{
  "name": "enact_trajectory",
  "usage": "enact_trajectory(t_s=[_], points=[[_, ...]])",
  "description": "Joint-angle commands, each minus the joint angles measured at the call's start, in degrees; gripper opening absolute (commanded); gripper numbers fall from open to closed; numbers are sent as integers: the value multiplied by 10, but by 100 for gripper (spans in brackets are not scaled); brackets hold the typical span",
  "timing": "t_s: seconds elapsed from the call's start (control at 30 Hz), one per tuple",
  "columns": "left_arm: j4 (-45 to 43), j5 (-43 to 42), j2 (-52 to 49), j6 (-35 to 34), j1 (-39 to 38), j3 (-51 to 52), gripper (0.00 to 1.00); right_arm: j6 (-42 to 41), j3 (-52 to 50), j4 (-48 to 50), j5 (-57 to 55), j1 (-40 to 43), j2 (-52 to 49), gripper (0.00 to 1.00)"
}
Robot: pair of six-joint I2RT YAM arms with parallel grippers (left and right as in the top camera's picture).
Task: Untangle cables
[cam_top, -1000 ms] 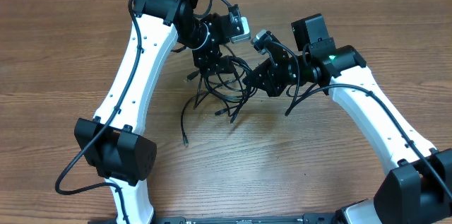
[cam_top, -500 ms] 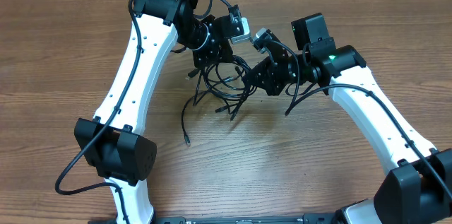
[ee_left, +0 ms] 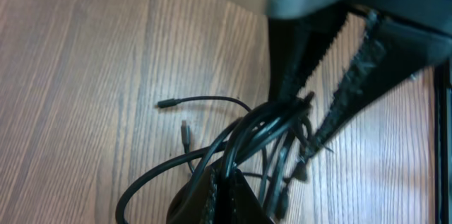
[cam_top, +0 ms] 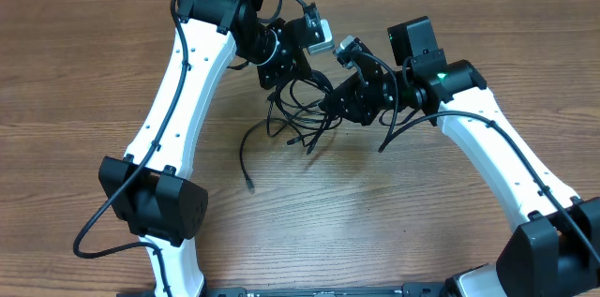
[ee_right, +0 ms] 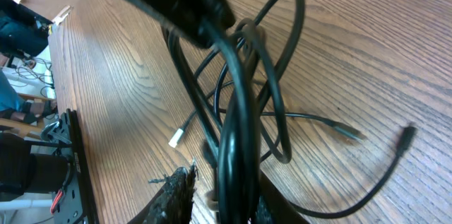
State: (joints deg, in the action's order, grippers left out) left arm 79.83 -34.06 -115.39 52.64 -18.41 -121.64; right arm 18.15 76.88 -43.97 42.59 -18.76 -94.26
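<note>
On the wooden table (cam_top: 84,72), toward its far middle, the cables (cam_top: 300,124) hung as a loose knot between both tools. The left gripper (cam_top: 279,80) was clamped on them. The right gripper (cam_top: 328,105) stood narrowly parted round some cords, and its hold could not be told. The step looked like pulling the knot apart; next, a firm right-hand hold and a gentle outward draw seemed needed.
</note>
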Motion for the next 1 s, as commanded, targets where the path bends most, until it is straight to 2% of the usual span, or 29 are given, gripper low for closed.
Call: enact_trajectory(t_s=[0.0, 0.27, 0.33, 0.4, 0.5, 0.73, 0.87, 0.97], points=[[-20, -13, 13, -68, 0, -12, 5, 3, 4, 2, 12, 1, 6, 25], [-59, -3, 13, -169, 16, -12, 4, 3, 4, 2, 10, 1, 7, 27], [-72, 15, 13, -219, 23, -12, 4, 3, 4, 2, 10, 1, 7, 27], [-77, 19, 13, -237, 28, -12, 4, 3, 4, 2, 10, 1, 7, 21], [-77, 19, 13, -247, 35, -12, 4, 3, 4, 2, 10, 1, 6, 5], [-88, 30, 13, -290, 36, -12, 5, 3, 4, 0, 10, 1, 7, 4], [-114, 68, 13, -367, 38, -12, 5, 3, 4, -6, 10, 1, 6, 4], [-133, 115, 13, -455, 42, -12, 5, 3, 4, -9, 10, 1, 7, 4]])
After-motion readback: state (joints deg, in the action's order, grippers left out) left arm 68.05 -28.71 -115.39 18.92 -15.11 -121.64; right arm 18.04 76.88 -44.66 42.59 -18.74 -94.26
